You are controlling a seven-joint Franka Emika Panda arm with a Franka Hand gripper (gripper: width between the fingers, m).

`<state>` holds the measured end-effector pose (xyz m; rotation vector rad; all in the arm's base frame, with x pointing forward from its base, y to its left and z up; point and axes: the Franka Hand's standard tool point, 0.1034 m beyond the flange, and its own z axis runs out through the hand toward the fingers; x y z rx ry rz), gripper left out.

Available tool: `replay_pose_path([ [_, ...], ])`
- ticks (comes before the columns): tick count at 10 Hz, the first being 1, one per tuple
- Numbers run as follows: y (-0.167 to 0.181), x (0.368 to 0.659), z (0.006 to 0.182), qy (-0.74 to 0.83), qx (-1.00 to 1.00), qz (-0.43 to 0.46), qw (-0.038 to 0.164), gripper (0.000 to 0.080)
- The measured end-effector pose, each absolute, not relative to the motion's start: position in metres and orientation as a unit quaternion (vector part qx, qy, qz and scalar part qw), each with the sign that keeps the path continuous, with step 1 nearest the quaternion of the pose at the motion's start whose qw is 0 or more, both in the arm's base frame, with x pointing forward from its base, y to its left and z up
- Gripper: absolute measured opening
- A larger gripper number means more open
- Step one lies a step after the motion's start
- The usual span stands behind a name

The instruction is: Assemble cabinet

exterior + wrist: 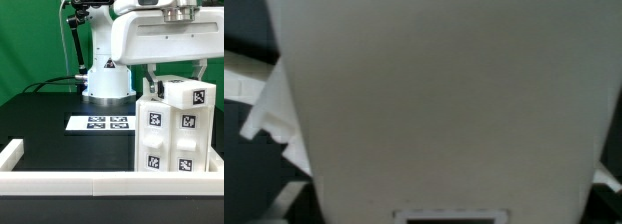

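The white cabinet (172, 135) stands upright on the black table at the exterior view's right, with square black-and-white tags on its front blocks and one on its top block (198, 97). My gripper (177, 84) comes down from above, and its two light grey fingers (151, 78) straddle the cabinet's top, closed against its sides. In the wrist view a plain white face of the cabinet (446, 110) fills almost the whole picture, with a small rectangular slot (452, 216) in it. My fingers show at the bottom left and right edges there.
The marker board (103, 123) lies flat on the table in front of the robot's white base (108, 80). Low white border rails (60, 181) run along the table's near edge and the exterior view's left corner (10, 152). A green backdrop stands behind.
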<state>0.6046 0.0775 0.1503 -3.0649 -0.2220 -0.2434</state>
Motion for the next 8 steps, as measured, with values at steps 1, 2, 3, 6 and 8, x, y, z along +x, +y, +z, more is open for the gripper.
replay_pose_path([
  [1,0.0771,0.6047,0.1503,-0.031,-0.996,-0.078,0.033,0.056],
  [2,0.076,0.6052,0.1506,0.005,-0.996,-0.078,0.035,0.056],
  [3,0.0754,0.6054,0.1508,0.018,-0.996,-0.077,0.036,0.056],
  [6,0.0739,0.6057,0.1509,0.116,-0.99,-0.074,0.043,0.056],
  [8,0.0744,0.6043,0.1498,0.216,-0.972,-0.072,0.05,0.056],
])
